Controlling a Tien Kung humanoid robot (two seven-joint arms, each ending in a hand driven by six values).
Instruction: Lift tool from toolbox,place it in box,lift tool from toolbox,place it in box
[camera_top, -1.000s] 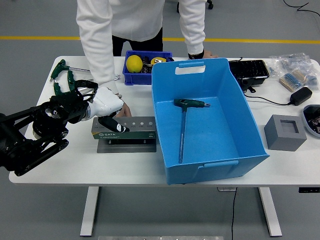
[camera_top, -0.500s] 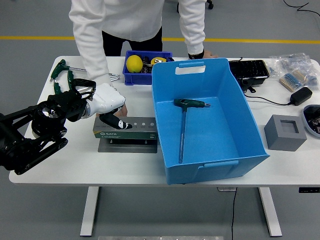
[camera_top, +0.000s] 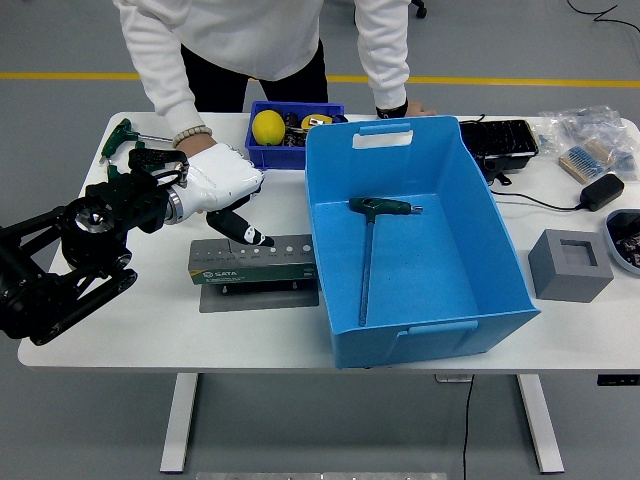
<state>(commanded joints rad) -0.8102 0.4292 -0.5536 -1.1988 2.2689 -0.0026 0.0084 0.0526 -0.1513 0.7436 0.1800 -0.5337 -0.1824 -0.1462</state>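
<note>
White tabletop runs along the near edge, and on it, close to me, sits the grey-green tool holder on its flat base plate, its top row of sockets looking empty. Just above its left end hangs the robot's left hand, white-shelled, fingers curled closed with one dark-tipped finger pointing down at the holder's top; it grips nothing. A second ago that hand was lower and further left, its finger down against the holder's front; it has since risen and slid toward the far side, and the holder has crept slightly rightward. The right hand is nowhere in sight. To the right stands the big blue box, and a green-handled T-wrench already lies on its floor, so I judge one transfer done. Further back, two more green-handled wrenches lie at the table's far-left corner, beside the person's sleeve, with a small blue bin holding a yellow ball behind. The lifting hand, empty, suggests the second pick has yet to begin.
</note>
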